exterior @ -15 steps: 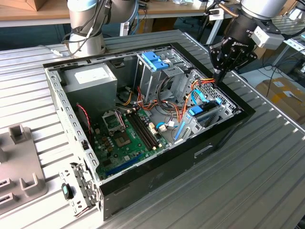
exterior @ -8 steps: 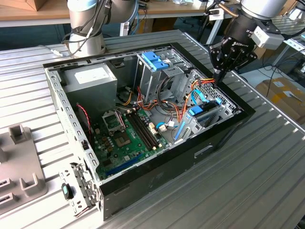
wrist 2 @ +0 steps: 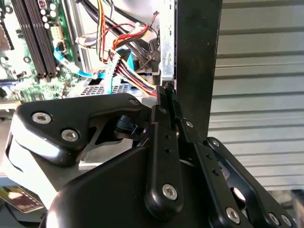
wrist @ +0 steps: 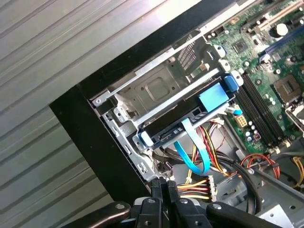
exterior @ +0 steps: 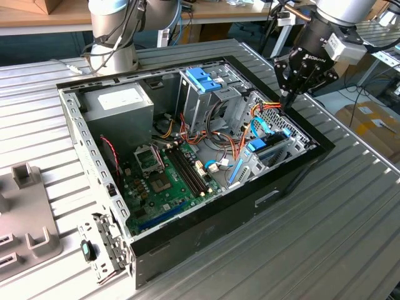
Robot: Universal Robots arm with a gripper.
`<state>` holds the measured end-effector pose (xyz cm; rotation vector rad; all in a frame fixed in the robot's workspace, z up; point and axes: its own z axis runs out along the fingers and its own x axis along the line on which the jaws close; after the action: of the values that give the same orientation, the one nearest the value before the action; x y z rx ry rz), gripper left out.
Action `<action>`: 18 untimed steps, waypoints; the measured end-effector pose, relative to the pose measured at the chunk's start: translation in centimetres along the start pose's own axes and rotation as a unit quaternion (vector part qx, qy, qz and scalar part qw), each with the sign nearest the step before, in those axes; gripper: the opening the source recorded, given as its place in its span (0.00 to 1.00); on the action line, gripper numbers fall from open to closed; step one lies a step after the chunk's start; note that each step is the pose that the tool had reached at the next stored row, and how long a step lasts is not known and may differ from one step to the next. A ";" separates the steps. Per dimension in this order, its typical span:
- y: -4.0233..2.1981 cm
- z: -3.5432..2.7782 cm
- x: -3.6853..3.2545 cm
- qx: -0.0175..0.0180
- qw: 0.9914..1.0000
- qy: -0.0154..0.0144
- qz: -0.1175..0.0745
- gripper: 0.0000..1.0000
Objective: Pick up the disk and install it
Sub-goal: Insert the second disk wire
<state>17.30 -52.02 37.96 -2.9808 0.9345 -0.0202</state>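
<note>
Right now the black two-finger gripper (exterior: 289, 94) is hanging at the upper right of the exterior view, over the far rim of the open black desktop computer case (exterior: 206, 237), and in both wrist views its jaws are pressing together, tips meeting with some of the red, yellow and black power wires pinched between them. The disk (wrist: 187, 116), a flat dark hard drive edged by a light-blue plastic carrier rail, is sitting in the silver metal drive bay (wrist: 156, 90) at the case's corner, not in the jaws. In the first wrist view it is lying in the middle of the frame, its long axis running diagonally from lower left to upper right, with the closed fingertips (wrist: 166, 186) at the bottom edge, near its lower-left end and apart from it. In the exterior view the disk (exterior: 270, 145) is showing right of centre, below the gripper, its length running along the case's near long wall. A light-blue flat ribbon cable (wrist: 192, 159) is looping from the disk's near end toward the bundle of red, yellow and black power wires (wrist: 202, 187), and that bundle is crowding the space just beside the fingertips. Room is tight: the black case wall is rising on one side, the green motherboard (exterior: 165, 178) and a tall metal drive cage with a blue latch (exterior: 203, 81) are filling the other. Outside, the ribbed grey metal table (exterior: 325, 237) is lying flat.
</note>
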 end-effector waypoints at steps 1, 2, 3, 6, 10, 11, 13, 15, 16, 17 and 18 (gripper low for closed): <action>0.00 0.00 0.00 0.000 1.000 0.000 0.006 0.16; 0.00 0.01 0.00 0.000 1.000 0.000 0.015 0.16; 0.00 0.02 0.00 0.000 1.000 0.001 0.028 0.16; 0.00 0.04 0.00 0.000 0.999 0.001 0.054 0.16; 0.00 0.09 0.00 -0.001 0.996 0.002 0.094 0.16; 0.00 0.10 0.00 -0.001 0.995 0.002 0.102 0.16; 0.00 0.13 0.00 -0.001 0.992 0.003 0.123 0.16; 0.00 0.16 0.00 -0.001 0.990 0.003 0.144 0.16; 0.00 0.18 -0.01 -0.001 0.988 0.003 0.153 0.16; 0.00 0.20 0.00 -0.001 0.987 0.003 0.160 0.16; 0.00 0.22 0.00 -0.002 0.986 0.004 0.168 0.16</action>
<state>17.30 -52.01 37.74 -2.7838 1.4246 -0.0252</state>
